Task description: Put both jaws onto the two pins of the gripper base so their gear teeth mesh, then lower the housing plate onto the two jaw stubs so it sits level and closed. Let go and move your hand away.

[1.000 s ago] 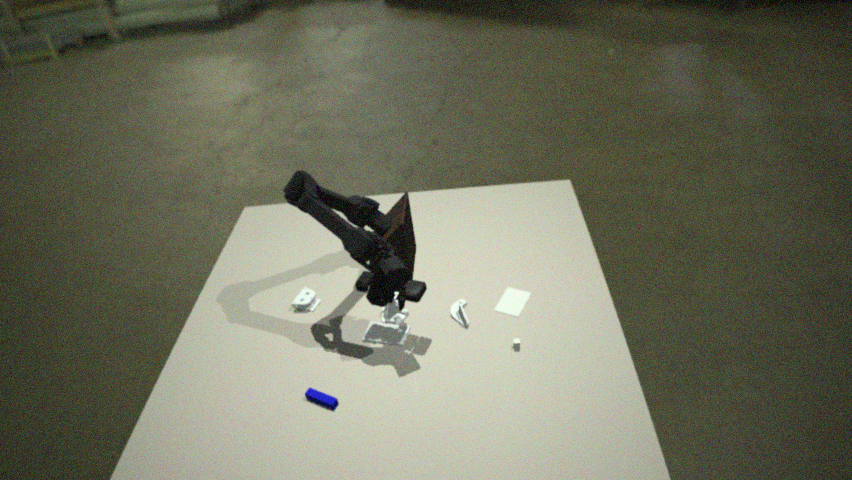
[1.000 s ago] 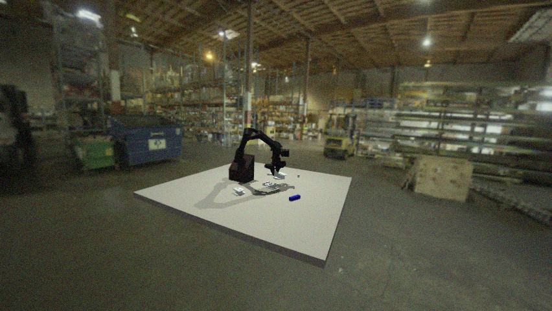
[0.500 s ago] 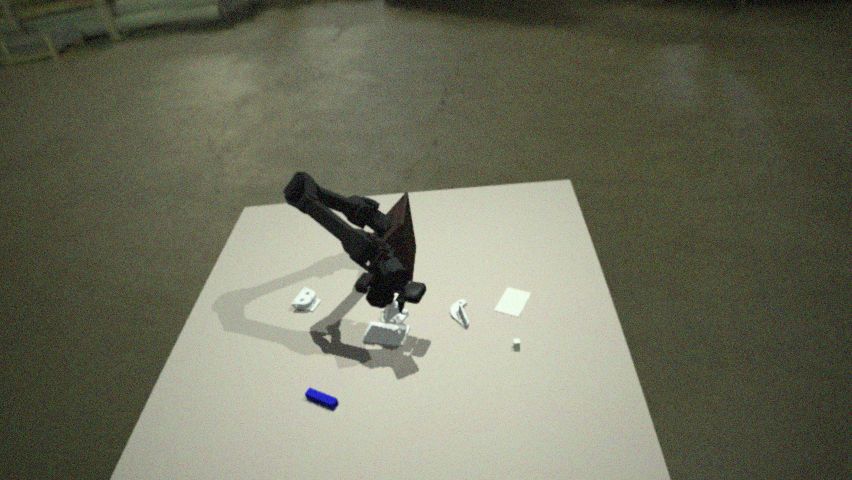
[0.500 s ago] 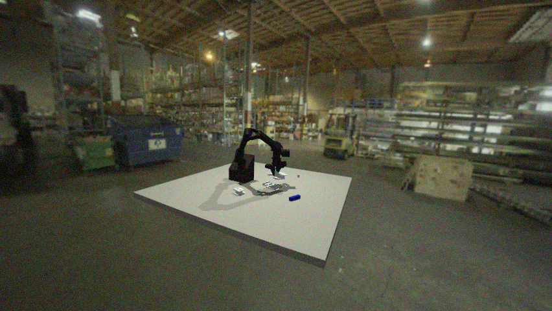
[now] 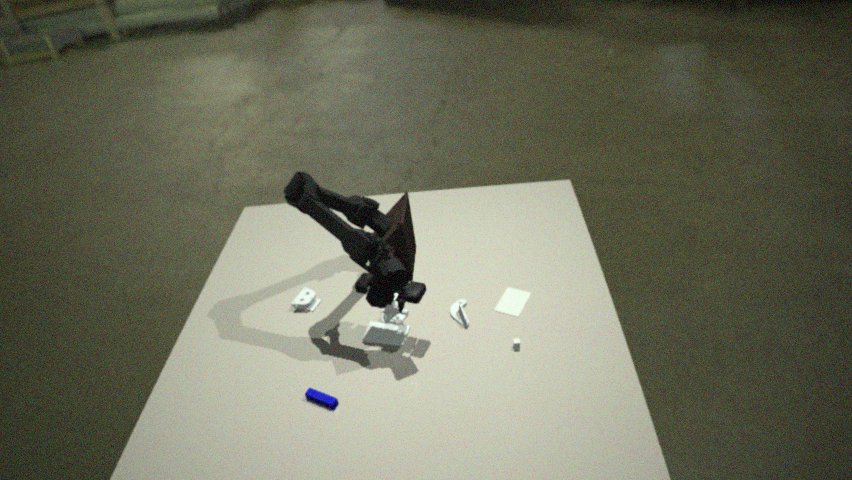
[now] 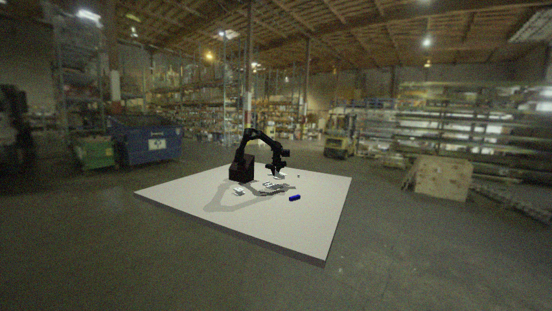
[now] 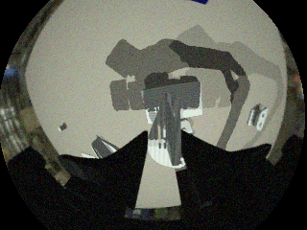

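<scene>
My gripper (image 5: 395,302) (image 6: 275,173) (image 7: 163,133) points down and is shut on a whitish jaw (image 5: 393,313) (image 7: 174,139). The held jaw is over the gripper base (image 5: 386,337) (image 6: 273,185) (image 7: 191,112), its far end over the plate in the wrist view. The base lies in the arm's shadow. Whether the jaw touches it, and where the pins are, cannot be told. The other jaw (image 5: 459,314) (image 7: 103,148) lies loose, right of the base in the top view. The housing plate (image 5: 305,299) (image 6: 238,191) (image 7: 259,117), with two dark holes, rests to the left.
A flat white square (image 5: 513,301) lies at the right in the top view, with a small pale cube (image 5: 516,344) (image 6: 298,175) (image 7: 62,126) in front. A blue block (image 5: 321,398) (image 6: 294,197) lies nearer the front. A dark box (image 6: 241,170) stands at the arm's foot.
</scene>
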`<state>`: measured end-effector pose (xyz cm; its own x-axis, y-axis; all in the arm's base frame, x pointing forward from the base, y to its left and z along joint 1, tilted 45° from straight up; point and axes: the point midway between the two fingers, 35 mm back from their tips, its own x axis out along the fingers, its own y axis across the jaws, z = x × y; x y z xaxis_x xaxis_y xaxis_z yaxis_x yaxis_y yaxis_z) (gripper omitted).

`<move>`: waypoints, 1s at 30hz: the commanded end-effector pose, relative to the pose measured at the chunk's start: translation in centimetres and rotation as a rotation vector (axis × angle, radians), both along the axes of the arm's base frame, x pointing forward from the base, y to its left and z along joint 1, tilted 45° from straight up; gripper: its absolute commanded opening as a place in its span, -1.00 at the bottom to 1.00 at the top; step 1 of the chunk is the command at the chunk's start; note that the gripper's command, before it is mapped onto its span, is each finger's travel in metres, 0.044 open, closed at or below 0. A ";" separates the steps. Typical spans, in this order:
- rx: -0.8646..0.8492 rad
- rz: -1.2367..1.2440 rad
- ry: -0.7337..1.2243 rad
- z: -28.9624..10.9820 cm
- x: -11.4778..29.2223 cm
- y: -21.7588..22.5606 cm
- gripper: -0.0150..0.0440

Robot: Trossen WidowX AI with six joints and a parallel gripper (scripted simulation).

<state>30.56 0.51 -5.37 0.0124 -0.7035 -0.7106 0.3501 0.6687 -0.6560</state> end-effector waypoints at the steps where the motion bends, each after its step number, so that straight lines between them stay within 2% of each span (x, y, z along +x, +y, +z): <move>1: -0.005 0.005 0.004 0.1 0.0 -0.1 -0.04; 16: -0.005 0.005 0.003 0.2 0.2 -0.2 -0.04; 30: -0.004 0.005 0.003 -1.4 0.3 -1.7 -0.04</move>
<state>31.17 -0.57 -6.24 0.0203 -0.7012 -0.7126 0.3541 0.6716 -0.6508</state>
